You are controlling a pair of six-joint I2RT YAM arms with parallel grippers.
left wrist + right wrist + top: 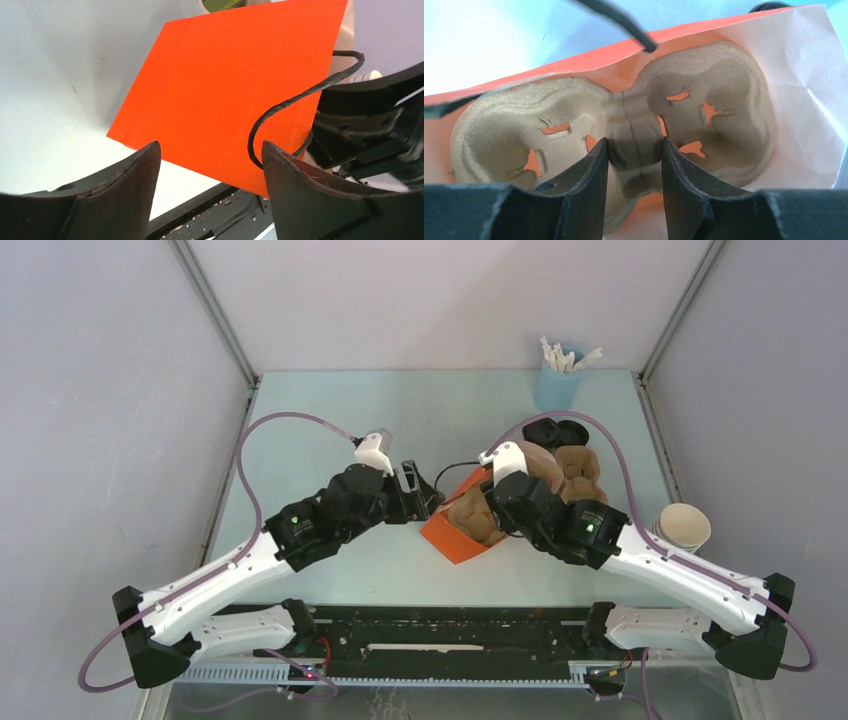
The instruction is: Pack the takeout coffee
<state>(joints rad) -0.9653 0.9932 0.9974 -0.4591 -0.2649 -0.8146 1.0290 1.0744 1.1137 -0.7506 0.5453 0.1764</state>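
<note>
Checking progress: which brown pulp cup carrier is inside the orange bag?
The brown two-cup pulp carrier pinched by the right tool; the other brown carriers lie outside.

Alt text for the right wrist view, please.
The right claw pinches the centre ridge of a brown pulp two-cup carrier, both pockets empty, lying inside the open orange paper bag. A black twisted handle crosses the top of the view.
</note>
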